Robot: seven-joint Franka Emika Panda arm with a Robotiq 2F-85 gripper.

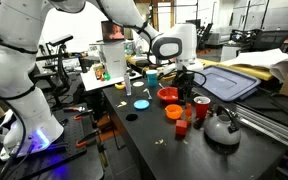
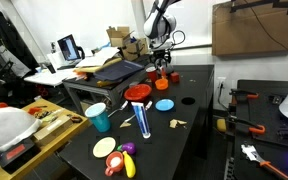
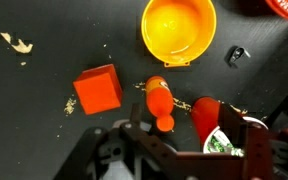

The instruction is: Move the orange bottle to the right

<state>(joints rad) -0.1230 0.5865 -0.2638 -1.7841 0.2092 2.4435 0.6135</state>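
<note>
— The fingers (image 3: 136,135) are spread apart in the wrist view. They hang over the dark worktop (image 3: 44,60) and grip nothing.

— Where's the orange bottle?

— The orange bottle (image 3: 159,100) stands upright on the fingers' side of the orange bowl (image 3: 179,28), close to it but not touching, with its cap pointing up at the camera. It sits near one finger. I can't tell whether it is squarely in the gap.

— What's around it?

— A red cup (image 3: 206,115) stands just beside it, also on the near side of the bowl. A red cube (image 3: 96,90) sits on the bottle's other flank, apart from both bottle and bowl.

— Which step is this?

— I'd say the retreat, leaving the bottle standing with the gripper open. The next move takes the gripper up and away from the bottle. The bottle stays where it stands, beside the cup.

— Anything farther out?

— A kettle (image 1: 222,128) stands well apart from the bowl in an exterior view.
</note>
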